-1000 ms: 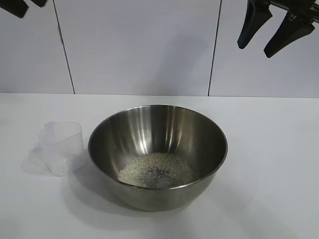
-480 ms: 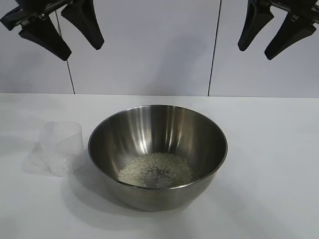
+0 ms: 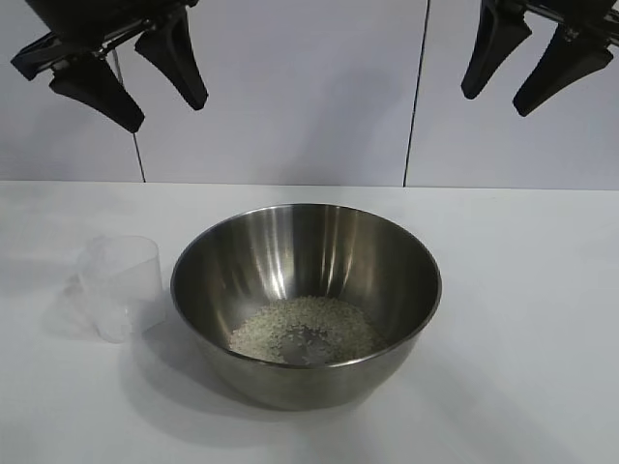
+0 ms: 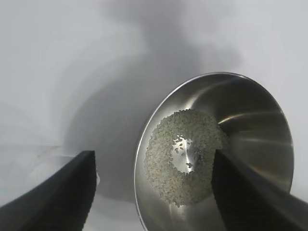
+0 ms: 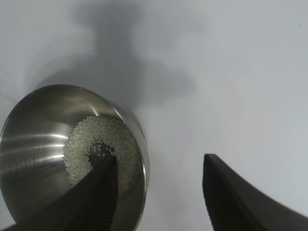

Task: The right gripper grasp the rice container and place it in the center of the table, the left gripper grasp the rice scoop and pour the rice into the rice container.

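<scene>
The steel rice container (image 3: 306,302) stands in the middle of the white table (image 3: 522,319), with a ring of rice (image 3: 308,329) on its bottom. The translucent rice scoop (image 3: 120,286) stands upright on the table just left of it, apart from both grippers. High at the upper left hangs my left gripper (image 3: 164,108), open and empty. My right gripper (image 3: 497,100) hangs high at the upper right, also open and empty. In the left wrist view the rice container (image 4: 216,149) and the rice (image 4: 185,154) lie far below the open gripper (image 4: 154,159); in the right wrist view the rice container (image 5: 43,144) lies below the open gripper (image 5: 161,163).
A white panelled wall (image 3: 290,87) with dark seams stands behind the table.
My left gripper has come into view at the upper left and settled slightly lower. The right gripper, rice container and scoop have not moved.
</scene>
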